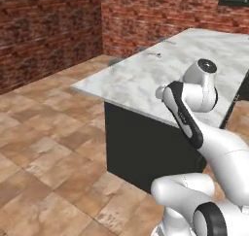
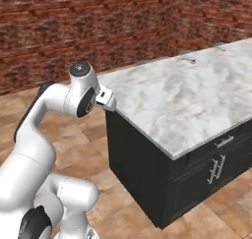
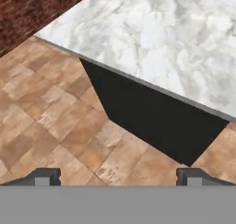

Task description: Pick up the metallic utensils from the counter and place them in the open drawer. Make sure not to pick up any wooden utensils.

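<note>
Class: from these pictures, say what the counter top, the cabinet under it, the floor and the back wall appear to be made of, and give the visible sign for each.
Counter: looks like polished white marble, with grey veins. Cabinet: a flat dark charcoal panel, perhaps painted; its handles look metallic. Floor: tan tiles, stone or ceramic, with mottled faces and visible joints. Wall: rough red-brown brick in courses.

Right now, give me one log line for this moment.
gripper: open, empty, over floor short of counter | small utensils: far side of counter, untouched, too small to tell apart | drawer: unconfirmed
</note>
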